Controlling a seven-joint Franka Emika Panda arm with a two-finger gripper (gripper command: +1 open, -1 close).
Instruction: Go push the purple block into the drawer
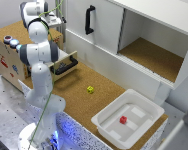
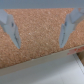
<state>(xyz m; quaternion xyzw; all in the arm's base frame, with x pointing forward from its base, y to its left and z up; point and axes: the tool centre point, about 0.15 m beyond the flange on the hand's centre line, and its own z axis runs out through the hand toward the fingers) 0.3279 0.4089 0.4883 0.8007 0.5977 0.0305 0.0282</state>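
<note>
Gripper [image 2: 40,44] seen spread, nothing gripped, cork [image 2: 40,20] below. Purple block not found in either view; perhaps hidden behind arm [image 1: 39,55]. Drawer [image 1: 64,61] pulled out, presumably to receive block, at 10 o'clock from yellow block [image 1: 90,89].

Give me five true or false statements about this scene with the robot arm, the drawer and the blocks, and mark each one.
1. The drawer with the black bar handle stands open. True.
2. A red block lies in the white plastic tub. True.
3. The yellow block sits inside the tub. False: it lies on the cork surface, outside the tub.
4. The gripper is shut on a block. False: in the wrist view its fingers stand apart over bare cork.
5. The white cupboard has a red handle. False: the handle is black.
</note>
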